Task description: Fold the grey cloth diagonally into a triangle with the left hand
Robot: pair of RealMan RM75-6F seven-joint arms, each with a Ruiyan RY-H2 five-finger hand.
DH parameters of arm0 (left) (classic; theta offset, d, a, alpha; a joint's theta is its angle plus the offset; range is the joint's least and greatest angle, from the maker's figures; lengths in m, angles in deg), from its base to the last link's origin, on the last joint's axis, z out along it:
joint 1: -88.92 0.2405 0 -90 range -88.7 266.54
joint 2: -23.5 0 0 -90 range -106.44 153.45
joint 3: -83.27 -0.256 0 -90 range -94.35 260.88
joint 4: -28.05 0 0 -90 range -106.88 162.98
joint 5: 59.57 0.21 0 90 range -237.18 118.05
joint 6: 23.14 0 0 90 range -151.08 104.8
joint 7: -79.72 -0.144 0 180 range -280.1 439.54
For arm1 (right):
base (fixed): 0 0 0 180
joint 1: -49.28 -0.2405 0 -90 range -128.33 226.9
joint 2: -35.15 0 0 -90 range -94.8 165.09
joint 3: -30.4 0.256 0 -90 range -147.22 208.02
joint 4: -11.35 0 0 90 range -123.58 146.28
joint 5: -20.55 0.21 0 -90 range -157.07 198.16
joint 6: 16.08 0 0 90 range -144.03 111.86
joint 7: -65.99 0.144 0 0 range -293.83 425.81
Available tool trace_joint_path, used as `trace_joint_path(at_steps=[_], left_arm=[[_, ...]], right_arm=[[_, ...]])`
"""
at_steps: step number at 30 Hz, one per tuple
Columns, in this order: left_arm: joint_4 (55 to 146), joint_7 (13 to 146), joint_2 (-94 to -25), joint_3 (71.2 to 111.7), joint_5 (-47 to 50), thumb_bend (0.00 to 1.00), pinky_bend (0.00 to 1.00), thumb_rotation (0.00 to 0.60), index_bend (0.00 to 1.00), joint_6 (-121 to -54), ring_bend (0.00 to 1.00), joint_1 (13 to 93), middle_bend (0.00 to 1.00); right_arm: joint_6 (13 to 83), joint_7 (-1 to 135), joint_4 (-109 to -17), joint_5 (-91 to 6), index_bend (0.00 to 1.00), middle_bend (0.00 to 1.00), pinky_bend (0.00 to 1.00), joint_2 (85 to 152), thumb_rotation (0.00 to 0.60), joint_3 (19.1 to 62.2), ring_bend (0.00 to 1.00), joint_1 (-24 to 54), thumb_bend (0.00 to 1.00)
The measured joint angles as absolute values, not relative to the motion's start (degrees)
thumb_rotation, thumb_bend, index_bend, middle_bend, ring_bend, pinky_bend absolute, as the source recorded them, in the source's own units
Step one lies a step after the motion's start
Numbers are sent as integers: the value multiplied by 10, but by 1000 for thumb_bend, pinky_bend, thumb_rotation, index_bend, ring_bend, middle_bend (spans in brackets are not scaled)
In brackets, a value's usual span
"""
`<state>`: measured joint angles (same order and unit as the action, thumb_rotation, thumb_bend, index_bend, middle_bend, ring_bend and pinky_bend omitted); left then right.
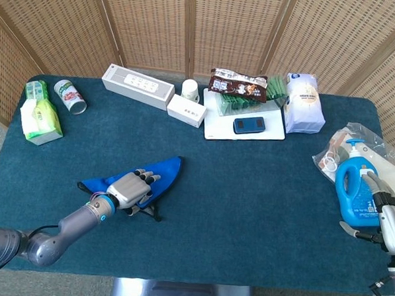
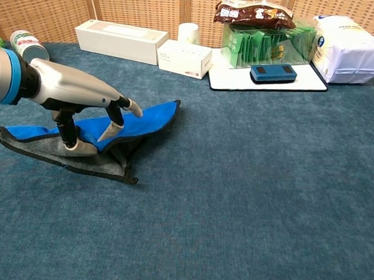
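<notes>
The grey cloth [image 1: 164, 169] lies at the front left of the table, doubled over so that its blue underside [image 2: 152, 115] faces up in a long pointed shape. A strip of the grey layer [image 2: 104, 164] with black edging shows along the near side. My left hand [image 1: 133, 188] rests on the fold and pinches the turned-over part between thumb and fingers [image 2: 115, 120], with the thumb down on the grey layer. My right hand [image 1: 387, 225] hangs at the far right edge beside a blue detergent bottle [image 1: 354, 191], fingers apart and holding nothing.
Along the back stand a green tissue pack [image 1: 40, 116], a can [image 1: 70, 96], a long white box [image 2: 120, 40], a small white box [image 2: 184, 57] and a cup [image 1: 190, 89]. A white tray [image 2: 303, 84] carries a blue device, green packets and a snack bag. A white bag [image 1: 302, 104] stands right of it.
</notes>
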<state>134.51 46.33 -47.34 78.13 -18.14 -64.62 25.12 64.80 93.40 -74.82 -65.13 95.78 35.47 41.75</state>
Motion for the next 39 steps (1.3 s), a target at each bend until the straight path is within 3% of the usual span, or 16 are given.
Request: trace_joint_path(at_steps=[2,4,10,12,19,28,39], left_arm=[[1344,458,-478,778,-184,498,95,600,653,-651,0,249,0],[1344,455,-482,776,-190,497,82,600,538,-654,0,246,0],[1344,460,-484,771,-200,464,28,600,66,-633,0,235,0],[1345,472,-480,772,-198,410,20,600,3,-623,0,234,0],[1341,514,-468,780,-147,207,15,600,0,-620,0,247,0],[1328,568,-454,795,-65,198,19,600,0,-658,0,291,0],[1311,574,-445,793,-7,198,23,600,0,-786,0,377,0]], right_arm=[[647,934,-748,-652,0,0,47,958,600,354,0,417,41],[648,934,-748,-652,0,0,48,958,600,354,0,417,41],[648,935,-748,-650,0,0,47,957,600,355,0,417,41],[647,933,-748,-650,0,0,47,958,600,354,0,417,42],[644,929,-748,-650,0,0,47,959,600,354,0,416,42],[643,924,-750,-651,0,0,47,961,600,352,0,415,44],[644,923,-753,-656,0,0,47,960,600,350,0,415,45]])
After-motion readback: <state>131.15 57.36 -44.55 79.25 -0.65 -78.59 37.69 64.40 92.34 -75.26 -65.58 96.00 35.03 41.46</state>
